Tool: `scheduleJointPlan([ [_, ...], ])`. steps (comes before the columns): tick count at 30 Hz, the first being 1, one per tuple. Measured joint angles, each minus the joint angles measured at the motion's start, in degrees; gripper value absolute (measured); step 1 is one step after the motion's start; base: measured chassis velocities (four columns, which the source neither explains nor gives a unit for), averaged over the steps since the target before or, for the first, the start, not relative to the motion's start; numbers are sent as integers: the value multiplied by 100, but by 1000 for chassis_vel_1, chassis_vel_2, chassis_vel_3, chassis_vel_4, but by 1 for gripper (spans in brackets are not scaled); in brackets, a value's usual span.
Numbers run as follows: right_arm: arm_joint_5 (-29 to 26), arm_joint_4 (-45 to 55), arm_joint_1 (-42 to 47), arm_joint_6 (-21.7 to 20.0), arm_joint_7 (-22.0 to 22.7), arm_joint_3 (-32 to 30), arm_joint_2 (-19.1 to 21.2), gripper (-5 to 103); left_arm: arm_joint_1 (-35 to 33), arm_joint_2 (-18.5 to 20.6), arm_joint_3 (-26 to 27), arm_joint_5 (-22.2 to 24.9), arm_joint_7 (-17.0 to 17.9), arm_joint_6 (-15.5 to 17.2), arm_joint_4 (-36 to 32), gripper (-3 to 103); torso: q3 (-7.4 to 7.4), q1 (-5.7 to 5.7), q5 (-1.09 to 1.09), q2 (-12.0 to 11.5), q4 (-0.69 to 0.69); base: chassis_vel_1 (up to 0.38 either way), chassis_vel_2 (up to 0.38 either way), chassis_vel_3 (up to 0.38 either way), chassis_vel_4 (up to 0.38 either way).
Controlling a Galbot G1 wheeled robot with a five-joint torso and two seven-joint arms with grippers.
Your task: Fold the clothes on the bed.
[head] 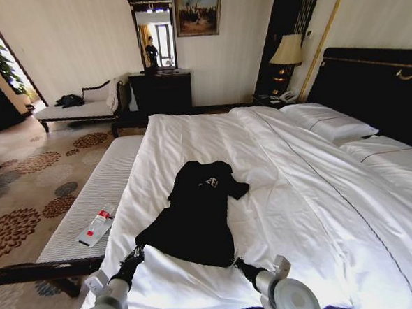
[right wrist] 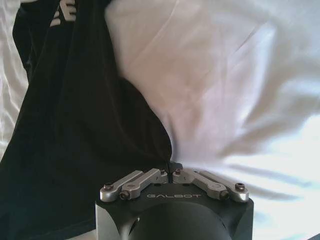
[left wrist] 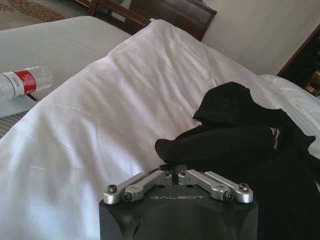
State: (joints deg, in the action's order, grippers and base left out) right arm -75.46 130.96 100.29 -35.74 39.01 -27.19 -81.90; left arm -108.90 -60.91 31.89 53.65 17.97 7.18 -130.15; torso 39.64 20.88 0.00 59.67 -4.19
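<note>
Pinching the black T-shirt's (head: 195, 211) hem corners, the left gripper (head: 135, 255) and right gripper (head: 237, 263) hold its nearest edge, apparently to pull it straight. Beyond them, its chest lies rumpled on the bed's (head: 285, 192) white duvet, and a water bottle (head: 98, 224) rests on the bench beside.
</note>
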Motion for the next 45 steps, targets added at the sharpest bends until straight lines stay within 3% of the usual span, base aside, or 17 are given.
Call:
scheduleJointPlan([
  [11,-41,868,595,-121,390,-642,383,0,-1022,-106,-68,-598,-11,-328,-233,0,0,0,0,0,0,0,0,0,0],
  [21,676,1261,1237,-445,770,-784,482,0,-1996,-190,68,-977,-59,-832,-392,0,0,0,0,0,0,0,0,0,0],
  [30,1020,1254,1451,-638,1118,-646,465,0,-2333,-175,-292,-1365,-4,-1237,-271,0,-1,0,-1,0,0,0,0,0,0],
  [45,1133,1236,1548,-651,1265,-436,357,0,-2603,-209,-432,-1591,30,-1450,-87,0,0,0,0,0,0,0,0,0,0],
])
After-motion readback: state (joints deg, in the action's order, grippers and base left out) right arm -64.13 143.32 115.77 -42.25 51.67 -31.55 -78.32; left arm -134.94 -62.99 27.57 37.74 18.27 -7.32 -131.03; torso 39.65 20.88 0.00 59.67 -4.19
